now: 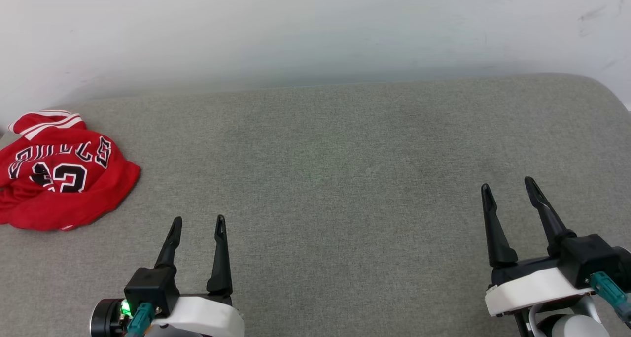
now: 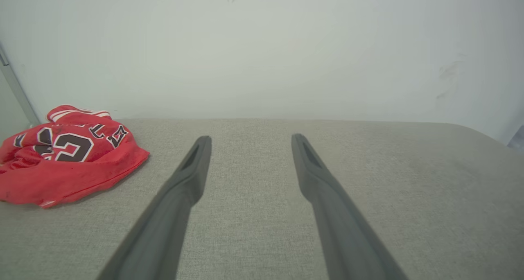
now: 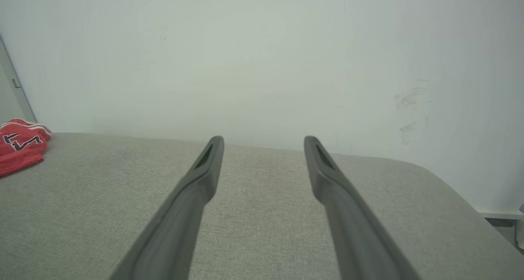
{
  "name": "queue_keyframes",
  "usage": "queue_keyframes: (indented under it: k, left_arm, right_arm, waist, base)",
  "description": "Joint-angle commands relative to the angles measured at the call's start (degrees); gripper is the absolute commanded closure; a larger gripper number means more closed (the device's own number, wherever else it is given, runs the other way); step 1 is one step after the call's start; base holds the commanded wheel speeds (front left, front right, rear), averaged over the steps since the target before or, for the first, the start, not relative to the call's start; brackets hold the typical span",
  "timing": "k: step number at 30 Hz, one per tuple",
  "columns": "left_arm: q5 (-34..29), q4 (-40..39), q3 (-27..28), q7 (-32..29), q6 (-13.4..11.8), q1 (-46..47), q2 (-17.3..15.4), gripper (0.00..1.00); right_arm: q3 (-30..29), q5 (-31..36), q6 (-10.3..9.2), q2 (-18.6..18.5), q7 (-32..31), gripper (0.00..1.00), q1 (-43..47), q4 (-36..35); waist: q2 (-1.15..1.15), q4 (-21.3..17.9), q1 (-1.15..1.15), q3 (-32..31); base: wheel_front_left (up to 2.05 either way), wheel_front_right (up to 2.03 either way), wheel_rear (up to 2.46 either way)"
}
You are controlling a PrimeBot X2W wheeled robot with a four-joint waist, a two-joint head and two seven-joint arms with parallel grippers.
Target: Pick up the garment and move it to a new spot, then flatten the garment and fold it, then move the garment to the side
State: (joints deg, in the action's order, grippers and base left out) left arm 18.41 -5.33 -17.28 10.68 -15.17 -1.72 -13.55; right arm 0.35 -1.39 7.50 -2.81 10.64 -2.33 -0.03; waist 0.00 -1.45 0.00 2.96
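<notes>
Crumpled garment (image 1: 64, 174) lies ahead-left of the left hand (image 1: 198, 219), right hand (image 1: 508, 184) well apart, both wide and empty; best to pinch a raised fold.

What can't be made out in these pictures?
Head view: the jersey is cut off by the left edge; its own folds hide part of the lettering and its shape.
Right wrist view: just a corner of the jersey shows; the left edge cuts the rest.
All views: the jersey's underside, hidden by the cloth above.
Head view: the right end effector: its arm is cut off by the bottom and right edges.
</notes>
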Motion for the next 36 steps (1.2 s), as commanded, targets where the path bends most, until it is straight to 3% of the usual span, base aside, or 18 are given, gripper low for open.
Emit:
queue_keyframes:
  k: [1, 9, 17, 23, 36]
  left_arm:
    - [-1.12, -0.87, -0.10, 0.55, -0.37, 0.94, -0.35, 0.00]
    - [-1.61, -2.97, 2.76, 1.54, 2.07, -0.94, 1.73, 0.00]
    - [-2.02, -2.57, 11.07, 2.42, 13.26, -3.90, 7.65, 0.00]
    - [-5.07, -0.64, 15.48, 3.15, 19.33, -5.32, 10.06, 0.00]
    - [-9.36, 3.29, 16.60, 4.33, 21.81, -4.62, 10.69, 0.00]
  right_arm:
    - [0.24, 1.13, -0.02, -0.12, 0.62, 0.00, -0.83, -0.67]
    - [1.09, -1.95, -0.02, -0.12, 1.54, 0.00, 0.05, 0.08]
    - [3.00, -10.93, -0.02, -0.14, 2.56, 0.00, 0.75, 3.53]
    - [3.74, -10.54, -0.02, -0.12, 3.16, 0.00, 0.46, 5.69]
    - [4.93, -7.05, -0.02, -0.11, 4.38, 0.00, -0.24, 8.26]
  waist:
    - [0.00, -0.04, 0.00, -0.02]
    - [0.00, -0.07, 0.00, -0.19]
    - [0.00, 0.07, 0.00, -0.18]
    - [0.00, -0.01, 0.00, -0.10]
    - [0.00, -0.39, 0.00, 0.57]
  base:
    - [0.00, 0.00, 0.00]
    - [0.00, 0.00, 0.00]
    - [0.00, 0.00, 0.00]
    - [0.00, 0.00, 0.00]
    - [0.00, 0.00, 0.00]
